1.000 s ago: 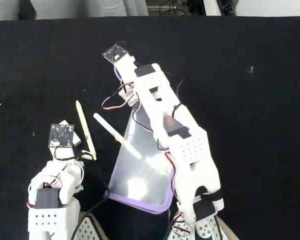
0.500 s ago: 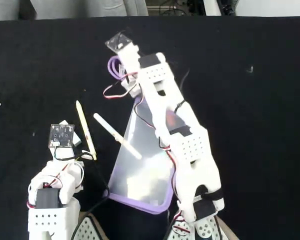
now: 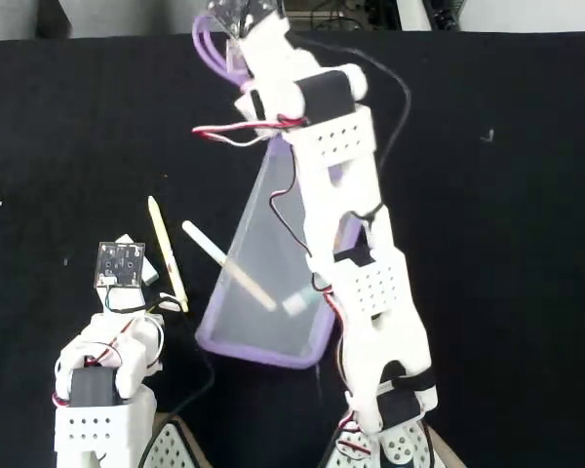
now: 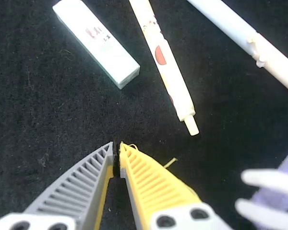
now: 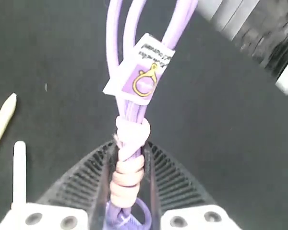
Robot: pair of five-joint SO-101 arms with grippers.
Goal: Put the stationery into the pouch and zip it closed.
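1. Jaws of the right gripper (image 5: 129, 155) are clamped on the knotted purple cord (image 5: 118, 57) of the pouch (image 3: 273, 244). A small paper tag (image 5: 141, 71) hangs on the cord just past the knot
2. In the high view this gripper (image 3: 236, 44) sits over the far edge of the black worktop (image 3: 487, 244). The translucent, purple-trimmed pouch runs from it back towards the worktop's middle, narrow at the cord and wide at its other end
3. Jaws of the left gripper (image 4: 117, 146) are together with nothing between them, low over bare worktop near the near-left corner
4. A cream pen (image 4: 165, 67) with a red mark lies just beyond the left gripper, with a white eraser (image 4: 96, 43) near it, the two apart
5. A white pen (image 3: 224, 261) lies slantwise beside the cream pen (image 3: 166, 252). One end crosses the pouch's outline (over or under it, I cannot tell)
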